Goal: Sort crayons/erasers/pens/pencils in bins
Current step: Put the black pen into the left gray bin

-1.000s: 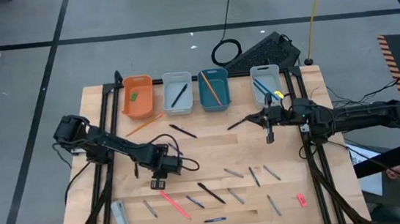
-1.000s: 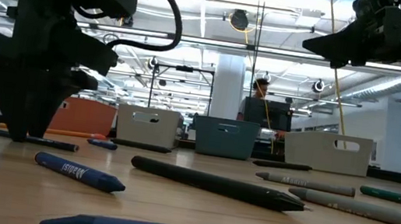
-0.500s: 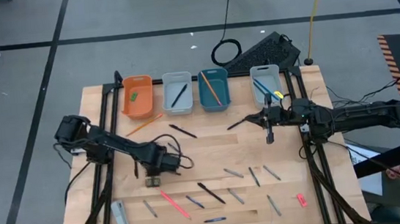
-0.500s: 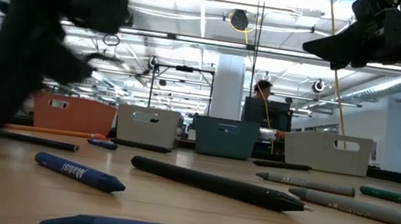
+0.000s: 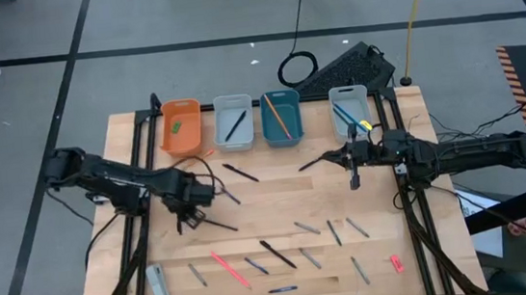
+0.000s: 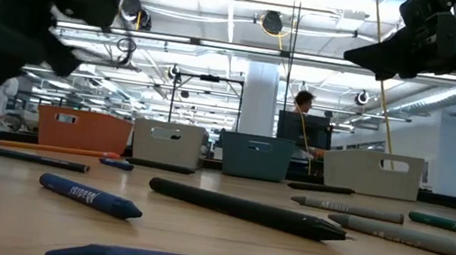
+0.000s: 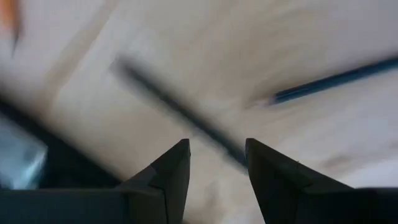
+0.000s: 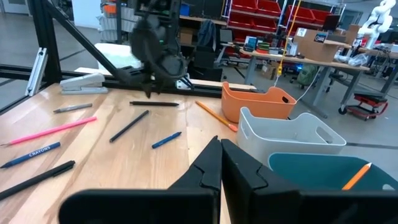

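Note:
My left gripper [image 5: 184, 213] hangs open above the table's left middle, over a black pen [image 5: 215, 225] that lies flat on the wood; the left wrist view shows the pen [image 7: 180, 112] blurred beyond the gripper [image 7: 216, 144]. Whether a finger touches the pen cannot be told. My right gripper [image 5: 304, 168] is shut, holds nothing, and hovers level near the teal bin [image 5: 281, 117]. At the far edge stand the orange bin [image 5: 182, 126] holding a green eraser [image 5: 176, 127], a white bin [image 5: 233, 121], the teal bin, and another white bin [image 5: 348, 105]. A pink-red eraser [image 5: 396, 263] lies near the right front.
Loose pens, pencils and crayons lie across the near half, among them a pink stick [image 5: 228, 269] and a blue crayon [image 6: 89, 196]. An orange pencil [image 5: 189, 164] lies in front of the orange bin. A grey stapler [image 5: 158, 283] sits at the front left.
My left gripper has risen from the table and gone toward the far left, toward the orange bin. The black pen beneath it stays lying on the wood.

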You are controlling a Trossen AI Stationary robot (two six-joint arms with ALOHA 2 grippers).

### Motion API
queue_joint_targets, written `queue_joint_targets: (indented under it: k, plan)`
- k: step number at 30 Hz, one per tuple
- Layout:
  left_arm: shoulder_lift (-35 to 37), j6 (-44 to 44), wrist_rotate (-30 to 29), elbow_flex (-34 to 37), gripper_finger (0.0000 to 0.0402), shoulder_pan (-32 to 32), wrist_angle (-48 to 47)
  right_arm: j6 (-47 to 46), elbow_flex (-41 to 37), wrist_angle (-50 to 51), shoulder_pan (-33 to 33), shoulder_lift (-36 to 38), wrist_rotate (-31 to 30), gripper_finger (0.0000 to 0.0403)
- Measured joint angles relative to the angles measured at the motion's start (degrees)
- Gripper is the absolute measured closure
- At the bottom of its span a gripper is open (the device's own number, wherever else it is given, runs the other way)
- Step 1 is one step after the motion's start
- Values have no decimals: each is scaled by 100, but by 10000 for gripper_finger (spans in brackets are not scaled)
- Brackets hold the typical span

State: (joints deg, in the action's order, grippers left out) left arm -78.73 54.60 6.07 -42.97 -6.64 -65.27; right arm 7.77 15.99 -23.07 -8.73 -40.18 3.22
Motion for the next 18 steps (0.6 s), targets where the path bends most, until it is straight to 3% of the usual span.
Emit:
queue_joint_targets:
  k: [8, 18]
  plan:
    - [508, 940, 336, 921, 240, 431, 711, 6, 0, 18, 13, 0, 3, 403]
    - [574, 822, 417, 1462, 248, 666, 1555, 44, 0, 16, 20, -1, 3, 403]
